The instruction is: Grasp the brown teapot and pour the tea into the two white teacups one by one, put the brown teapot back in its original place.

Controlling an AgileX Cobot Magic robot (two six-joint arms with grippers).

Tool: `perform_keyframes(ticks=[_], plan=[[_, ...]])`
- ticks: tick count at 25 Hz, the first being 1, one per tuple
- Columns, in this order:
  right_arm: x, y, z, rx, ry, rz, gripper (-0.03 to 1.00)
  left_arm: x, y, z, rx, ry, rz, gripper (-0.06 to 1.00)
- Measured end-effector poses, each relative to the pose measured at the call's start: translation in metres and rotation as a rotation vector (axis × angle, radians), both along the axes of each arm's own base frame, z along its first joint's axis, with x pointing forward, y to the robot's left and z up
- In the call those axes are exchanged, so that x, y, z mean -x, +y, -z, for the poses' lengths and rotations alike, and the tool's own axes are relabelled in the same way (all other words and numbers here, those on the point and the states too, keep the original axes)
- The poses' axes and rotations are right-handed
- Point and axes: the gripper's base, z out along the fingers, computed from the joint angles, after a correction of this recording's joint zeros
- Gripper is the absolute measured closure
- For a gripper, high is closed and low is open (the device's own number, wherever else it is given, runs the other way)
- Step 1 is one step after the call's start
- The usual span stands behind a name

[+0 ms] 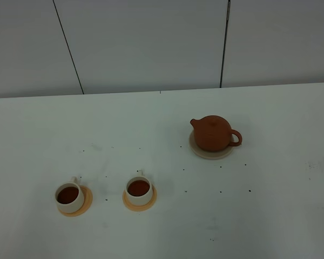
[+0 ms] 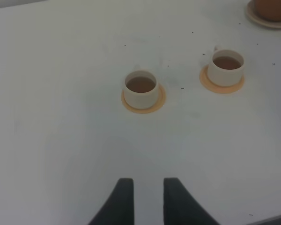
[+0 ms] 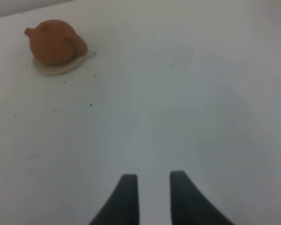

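Note:
The brown teapot [image 1: 213,133] stands upright on its original place, a beige disc [image 1: 210,155], right of the table's middle, spout to the left. At front left are the two white teacups [image 1: 71,205] [image 1: 139,199], each holding dark tea [image 1: 67,193]. Neither gripper appears in the high view. In the left wrist view my left gripper [image 2: 148,185] is open and empty, well short of the cups [image 2: 141,93] [image 2: 227,72]. My right gripper [image 3: 153,180] is open over bare table, far from the teapot [image 3: 54,42] and the disc [image 3: 56,70].
Each cup sits on a small orange-tan coaster [image 1: 85,207] [image 1: 151,200]. Dark specks dot the white table [image 1: 259,216] between the cups and the teapot. A grey panelled wall [image 1: 151,43] rises behind the table's far edge.

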Motion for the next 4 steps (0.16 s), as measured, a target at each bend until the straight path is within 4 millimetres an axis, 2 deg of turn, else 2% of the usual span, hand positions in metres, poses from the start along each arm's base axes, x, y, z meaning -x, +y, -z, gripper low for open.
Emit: perform_keyframes(ticks=[4], plan=[[0.0,0.0,0.0,0.0,0.0,0.0,0.8,0.0,0.0,0.0,0.0,0.0,0.0,0.72]])
